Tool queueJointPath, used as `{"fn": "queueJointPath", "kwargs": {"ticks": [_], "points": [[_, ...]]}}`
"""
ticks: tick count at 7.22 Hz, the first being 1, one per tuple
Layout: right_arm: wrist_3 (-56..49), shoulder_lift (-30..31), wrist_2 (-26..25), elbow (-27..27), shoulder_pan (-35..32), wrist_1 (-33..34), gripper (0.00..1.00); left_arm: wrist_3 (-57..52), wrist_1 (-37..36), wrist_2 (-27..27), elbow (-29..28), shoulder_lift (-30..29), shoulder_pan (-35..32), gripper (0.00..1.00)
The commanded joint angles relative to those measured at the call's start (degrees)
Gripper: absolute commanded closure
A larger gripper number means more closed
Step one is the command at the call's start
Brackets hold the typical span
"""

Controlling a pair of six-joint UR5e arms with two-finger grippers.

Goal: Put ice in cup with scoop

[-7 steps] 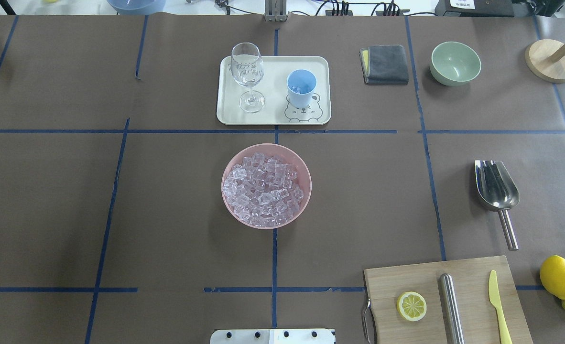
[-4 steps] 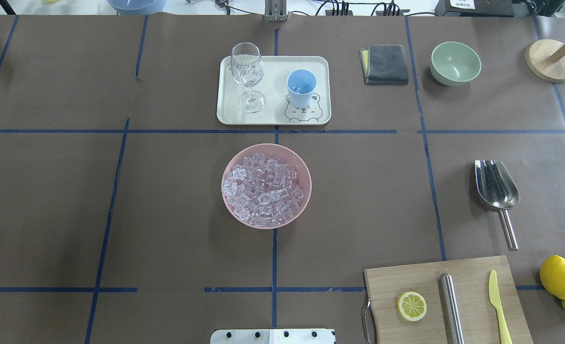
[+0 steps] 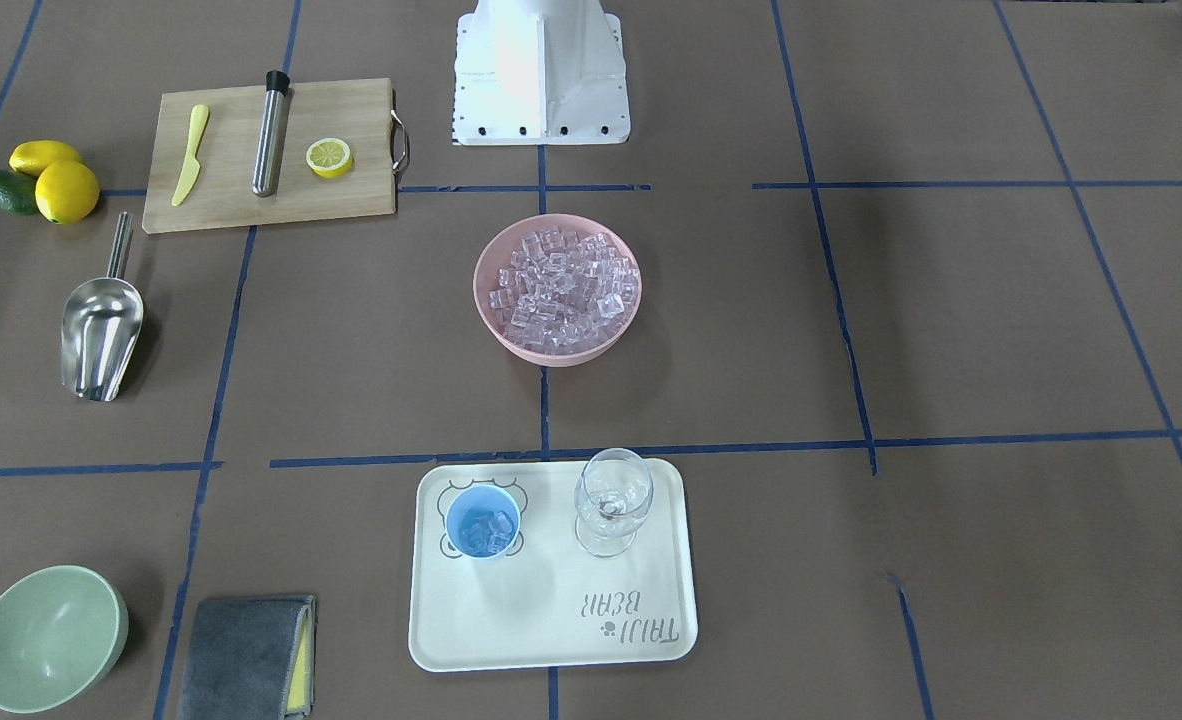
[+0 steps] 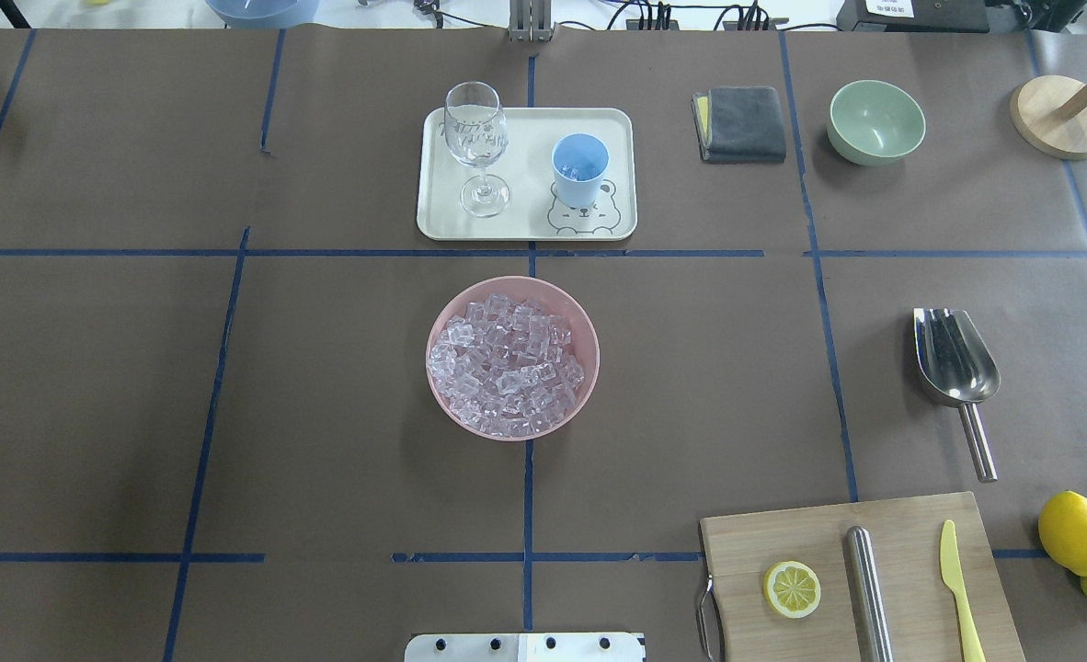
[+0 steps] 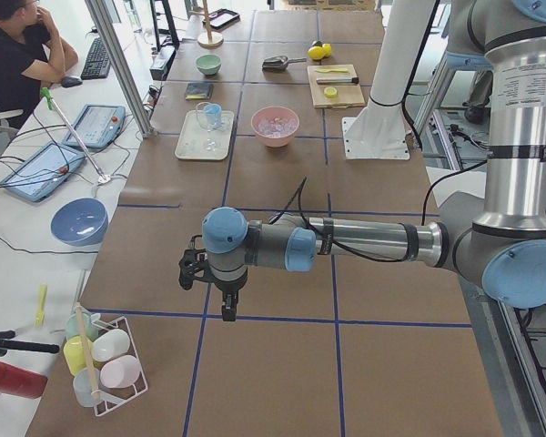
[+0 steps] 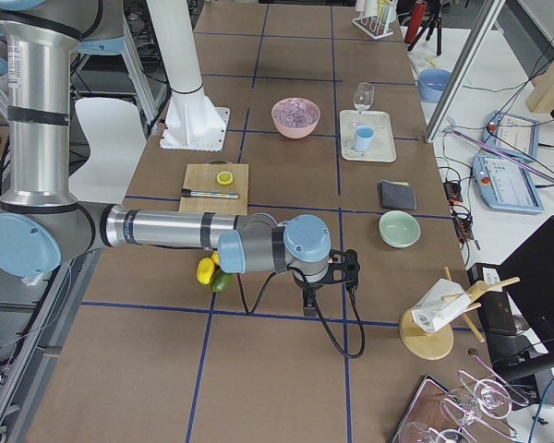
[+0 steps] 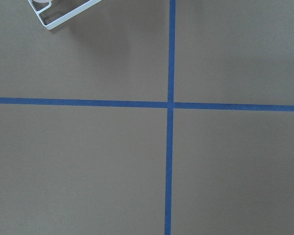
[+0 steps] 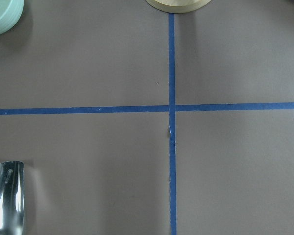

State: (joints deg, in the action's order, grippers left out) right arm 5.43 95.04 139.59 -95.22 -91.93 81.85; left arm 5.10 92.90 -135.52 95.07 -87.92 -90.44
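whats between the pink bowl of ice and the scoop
In the overhead view, only bare table cover crossed by one blue tape line separates pink bowl and scoop.

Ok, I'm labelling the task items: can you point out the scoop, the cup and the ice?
scoop [image 4: 955, 360], overhead exterior view, middle of its trough.
cup [image 4: 578, 193], overhead exterior view, on its outer wall.
ice [image 4: 509, 368], overhead exterior view, middle of the heap.
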Motion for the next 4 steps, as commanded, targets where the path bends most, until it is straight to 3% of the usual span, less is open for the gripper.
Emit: {"fn": "queueJointPath", "kwargs": {"ticks": [1,2,4], "points": [[-1.91,-0.12,-3.52,-0.14,0.00,0.41,0.00,0.00,0.00,0.17,0.03,-0.06,0.00,0.00],[-1.92,0.23,-3.71,-0.14,0.00,0.94,0.00,0.00,0.00,0.17,0.03,-0.06,0.00,0.00],[-1.92,-0.56,-3.71,-1.19,0.35,8.20,0.00,0.00,0.00,0.17,0.03,-0.06,0.00,0.00]]}}
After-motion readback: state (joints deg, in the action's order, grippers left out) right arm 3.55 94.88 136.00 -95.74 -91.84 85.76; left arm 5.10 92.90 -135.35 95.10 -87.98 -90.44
